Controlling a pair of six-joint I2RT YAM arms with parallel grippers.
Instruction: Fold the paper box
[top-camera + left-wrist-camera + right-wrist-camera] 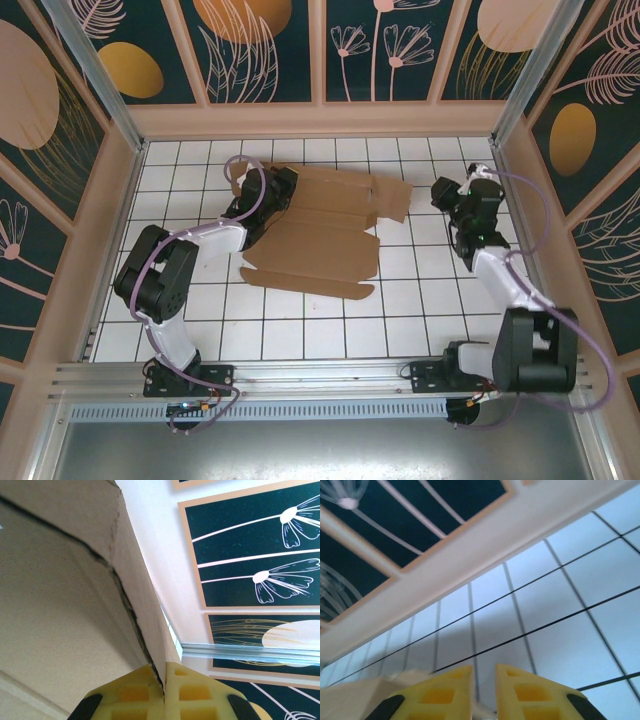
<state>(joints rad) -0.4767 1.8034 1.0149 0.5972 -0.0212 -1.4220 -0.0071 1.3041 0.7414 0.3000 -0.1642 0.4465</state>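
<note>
With our left fingers (132, 695) pressed together, we are pinching a thin edge of the paper box (60, 605), and a creased panel is rising away from that grip. Our right fingers (530, 695) are standing slightly apart with nothing between them, hovering over the white tiles just beside a corner of the cardboard.

From above, the paper box (320, 235) is lying mostly flat on the far middle of the desk (420, 300), between the two arms. We are judging the job as barely begun. One left-hand flap is lifting, but only the back wall is standing, no tabs are tucked in, and nearly all the creases are waiting to be folded.

The sheet is plain brown board, matte and faintly grainy, die-cut into rectangular panels with notched flaps. The desk is glossy and gridded with dark lines.
</note>
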